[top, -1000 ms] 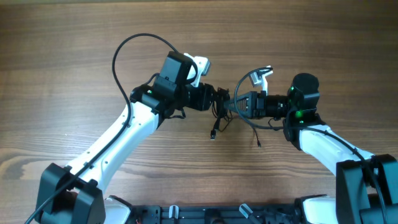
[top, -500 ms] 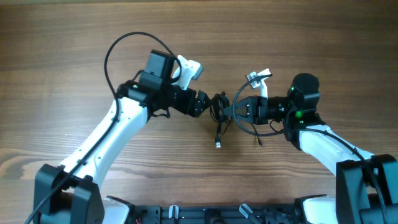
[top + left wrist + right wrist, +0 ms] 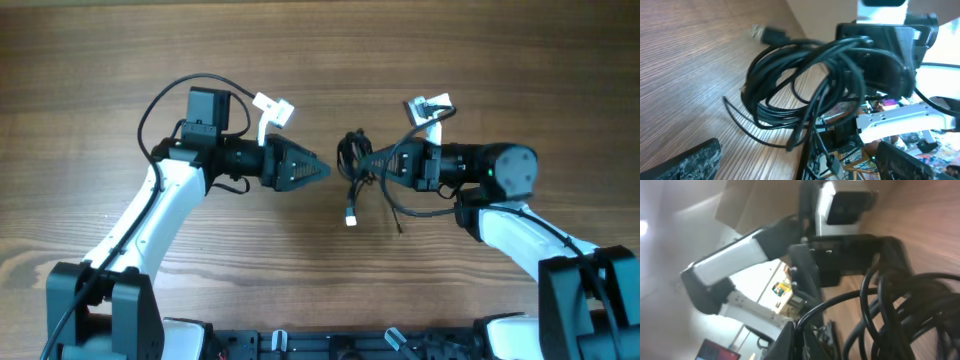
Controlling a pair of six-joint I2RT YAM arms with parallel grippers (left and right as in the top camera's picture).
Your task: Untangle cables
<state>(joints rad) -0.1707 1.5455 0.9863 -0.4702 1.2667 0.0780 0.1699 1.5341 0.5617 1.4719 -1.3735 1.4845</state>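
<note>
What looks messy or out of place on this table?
The cables are bunched in a snarl at the right claw, which is shut on them; one pale plug trails out. The left claw stands open, apart from them. Nothing looks broken.

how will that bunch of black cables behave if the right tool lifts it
Probably floppy: the cables sag in loose loops from the right tool, with the pale plug trailing. Likely light: the cords are thin. The loops may snag rather than slide apart, since they cross over each other in the left wrist view.
</note>
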